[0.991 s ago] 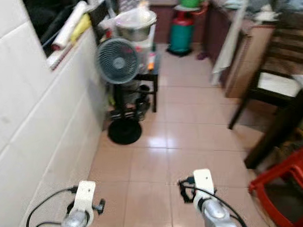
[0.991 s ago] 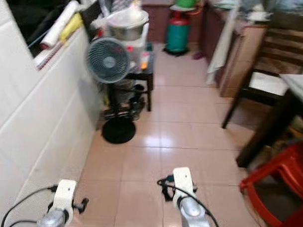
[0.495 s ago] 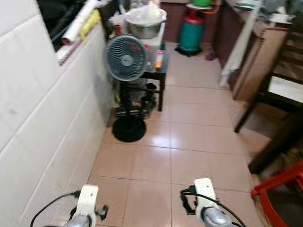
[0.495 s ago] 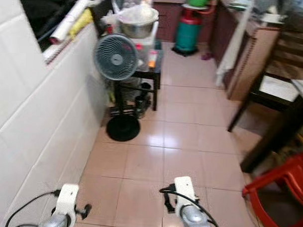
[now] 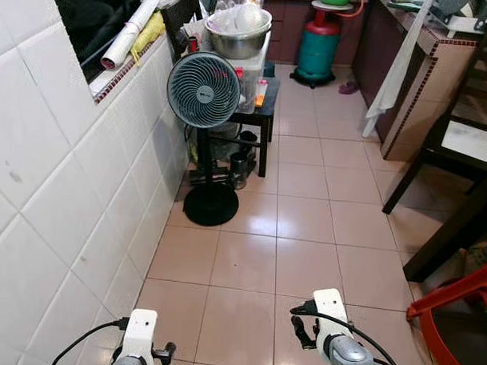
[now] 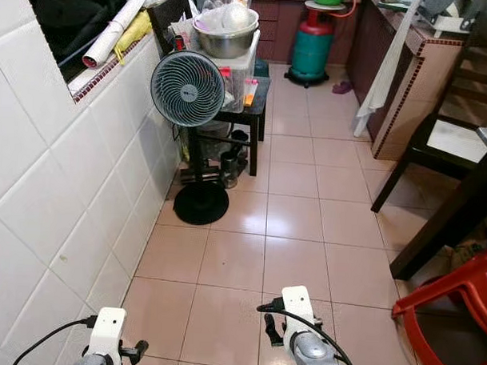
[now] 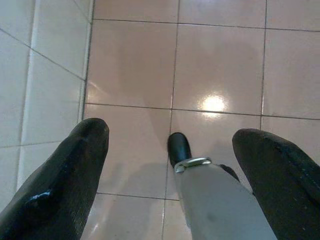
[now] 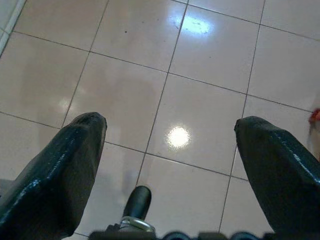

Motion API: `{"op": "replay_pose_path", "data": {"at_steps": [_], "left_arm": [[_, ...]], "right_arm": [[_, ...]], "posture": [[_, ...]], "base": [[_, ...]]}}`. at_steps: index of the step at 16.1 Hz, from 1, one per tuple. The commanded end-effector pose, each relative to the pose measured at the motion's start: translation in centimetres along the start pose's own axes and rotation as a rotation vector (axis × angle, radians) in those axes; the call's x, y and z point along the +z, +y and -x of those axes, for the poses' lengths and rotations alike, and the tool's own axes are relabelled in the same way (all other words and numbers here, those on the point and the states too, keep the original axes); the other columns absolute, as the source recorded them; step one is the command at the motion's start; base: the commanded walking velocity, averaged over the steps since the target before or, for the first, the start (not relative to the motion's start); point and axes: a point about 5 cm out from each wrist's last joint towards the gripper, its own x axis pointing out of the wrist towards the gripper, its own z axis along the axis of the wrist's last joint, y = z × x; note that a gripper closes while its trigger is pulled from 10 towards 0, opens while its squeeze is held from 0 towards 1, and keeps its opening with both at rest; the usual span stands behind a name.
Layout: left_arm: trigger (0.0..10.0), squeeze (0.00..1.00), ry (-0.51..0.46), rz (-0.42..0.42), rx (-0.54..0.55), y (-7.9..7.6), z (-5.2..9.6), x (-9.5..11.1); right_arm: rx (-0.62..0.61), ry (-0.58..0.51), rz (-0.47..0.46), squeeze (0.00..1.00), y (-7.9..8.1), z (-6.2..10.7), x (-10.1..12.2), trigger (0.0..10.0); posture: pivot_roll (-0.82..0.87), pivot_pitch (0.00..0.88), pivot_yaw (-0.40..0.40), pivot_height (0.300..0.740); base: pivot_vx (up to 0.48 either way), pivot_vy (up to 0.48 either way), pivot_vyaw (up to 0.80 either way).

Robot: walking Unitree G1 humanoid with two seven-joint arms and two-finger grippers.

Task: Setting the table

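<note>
The view has sharpened over the last second: the blur is gone, the white tiled wall still fills about as much of the nine o'clock side, and the standing fan sits slightly higher in view than it did. That reads as the camera settling after a step or turn, not as anything in the room moving. The fan stands at about eleven o'clock, just in front of a small dark side table carrying a steel bowl; a green gas cylinder stands at twelve o'clock, far down the tiled floor.

Both arms hang low and idle. The left gripper has its fingers spread wide with nothing between them but floor; the right gripper is likewise spread apart and empty (both wrist cameras look straight down at bare tiles).

The dining table's dark leg shows at three o'clock, with a wooden chair beyond it at two o'clock and a red plastic stool at four o'clock. No plates or cutlery can be made out.

My judgement: the task is at its start, with the robot walking and nothing fetched yet. The steadier view suggests it can now choose a heading, likely towards the counter at one o'clock.
</note>
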Motion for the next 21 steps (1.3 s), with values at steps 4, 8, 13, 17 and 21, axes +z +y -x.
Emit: {"op": "replay_pose_path", "data": {"at_steps": [4, 8, 13, 17, 21], "left_arm": [[10.0, 0.00, 0.018, 0.002, -0.003, 0.5, 0.1, -0.4], [10.0, 0.00, 0.020, -0.005, -0.013, -0.1, 0.0, 0.0], [10.0, 0.00, 0.011, -0.010, -0.033, -1.4, -0.3, 0.7], [10.0, 0.00, 0.005, -0.016, -0.048, -2.5, -0.5, 1.2], [10.0, 0.00, 0.010, -0.013, -0.032, -1.2, -0.3, 0.7]], "right_arm": [[0.008, 0.028, -0.005, 0.00, 0.3, 0.1, -0.6, 10.0], [0.022, 0.030, 0.007, 0.00, 0.5, 0.1, -0.7, 10.0], [0.032, 0.026, 0.027, 0.00, 0.7, 0.1, -0.6, 10.0], [0.034, 0.017, 0.034, 0.00, 0.7, 0.0, -0.2, 10.0], [0.038, 0.019, 0.041, 0.00, 0.8, 0.0, -0.2, 10.0]], "posture": [[0.02, 0.000, -0.007, 0.740], [0.02, 0.000, -0.005, 0.740], [0.02, 0.000, -0.003, 0.740], [0.02, 0.000, -0.006, 0.740], [0.02, 0.000, -0.008, 0.740]], "base": [[0.199, 0.000, 0.00], [0.337, 0.000, 0.00], [0.365, 0.000, 0.00], [0.370, 0.000, 0.00], [0.370, 0.000, 0.00]]}}
